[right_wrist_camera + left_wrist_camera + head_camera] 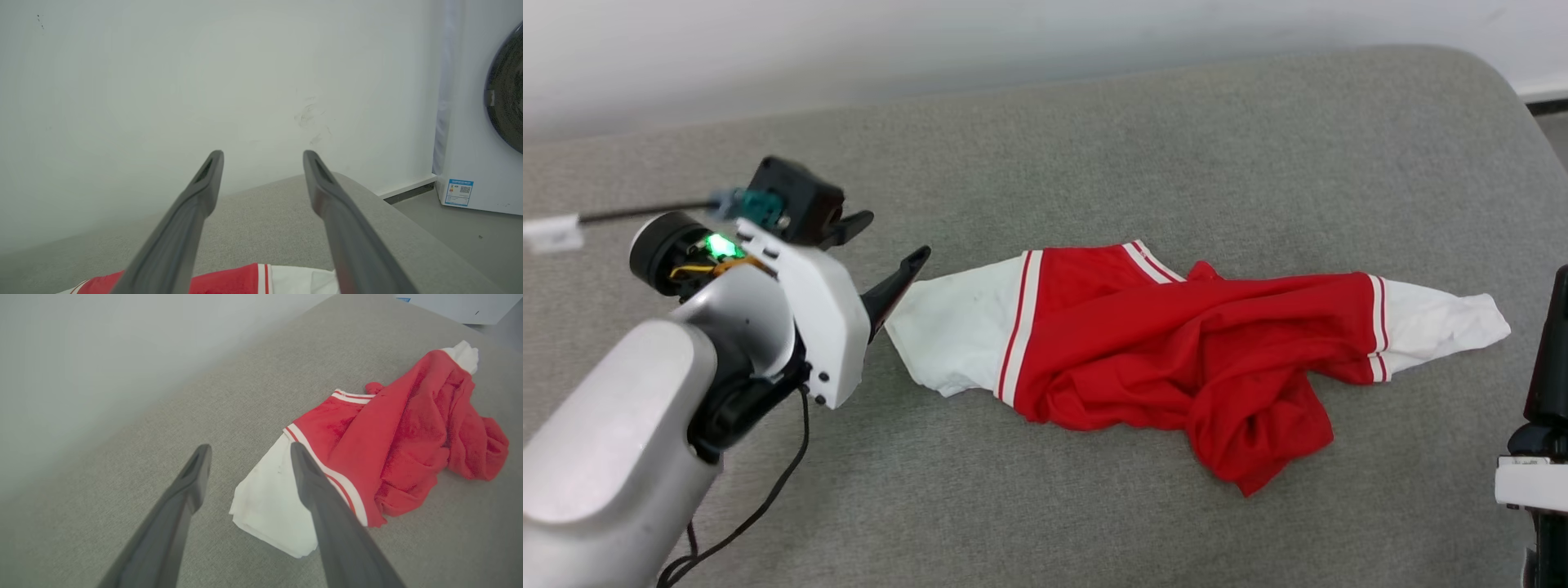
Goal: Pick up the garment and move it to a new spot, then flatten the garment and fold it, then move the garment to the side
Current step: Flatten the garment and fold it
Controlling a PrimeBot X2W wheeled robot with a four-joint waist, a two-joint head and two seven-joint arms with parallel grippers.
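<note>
We see the shirt (1176, 343) lying crumpled mid-way along the grey cushion (1094, 139). Our left gripper (894, 237) is spread wide just beside its white sleeve (952, 335). Our right gripper (263, 155), also spread wide, hangs over the shirt's other end.

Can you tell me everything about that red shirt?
The shirt looks like soft red cloth with two white short sleeves, each edged with red-and-white stripes. It lies crumpled and bunched, stretched sideways on the grey cushion. The left claw is open right by one white sleeve; I can't tell if it touches.
</note>
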